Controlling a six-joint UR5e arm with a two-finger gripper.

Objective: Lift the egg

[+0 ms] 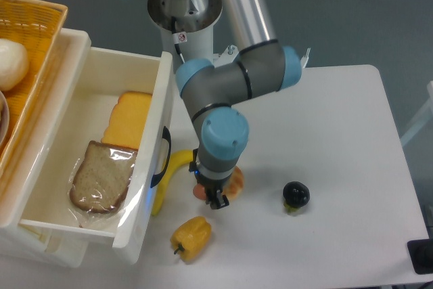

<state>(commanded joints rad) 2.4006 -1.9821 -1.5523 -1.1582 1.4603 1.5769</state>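
- My jaws (218,201) were at the egg (201,192), over the worktop (338,140) just beside the donut (235,182), on its drawer-ward side.
- Only a pinkish sliver of the egg showed at my wrist's edge; the rest was hidden under me.
- Couldn't tell whether my jaws were open, closed or gripping the egg; my wrist blocked the fingers.
- Risk: the egg is smooth and oval, so an off-centre pinch would likely squirt it out sideways.
- Risk: if the egg fell it could go toward the yellow pepper (191,237), near and below the donut.
- The black fruit (295,195) was well apart from the donut, no concern.
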